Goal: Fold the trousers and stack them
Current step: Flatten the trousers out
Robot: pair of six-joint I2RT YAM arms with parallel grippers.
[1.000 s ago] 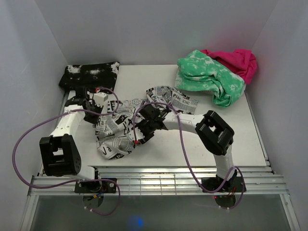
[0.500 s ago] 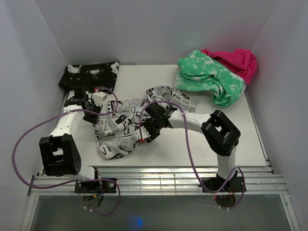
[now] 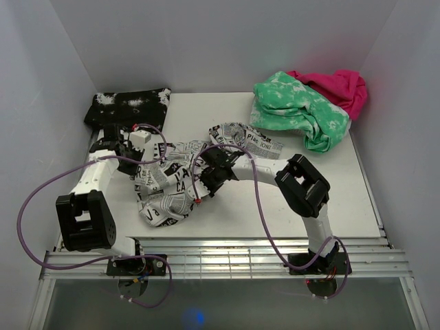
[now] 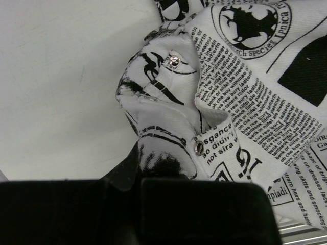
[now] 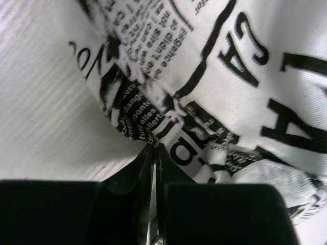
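One pair of white cloth trousers with black newspaper print (image 3: 168,196), crumpled in a heap at left-centre of white bench (image 3: 357,185). Left pincer (image 4: 139,178) clamped tight on cloth at heap's left edge; right pincer (image 5: 156,153) pinched together on a fold at its right edge.

Soft, even light, faint shadows; the surface (image 5: 36,76) left of the right end effector (image 5: 155,148) looks streaked and blurred.
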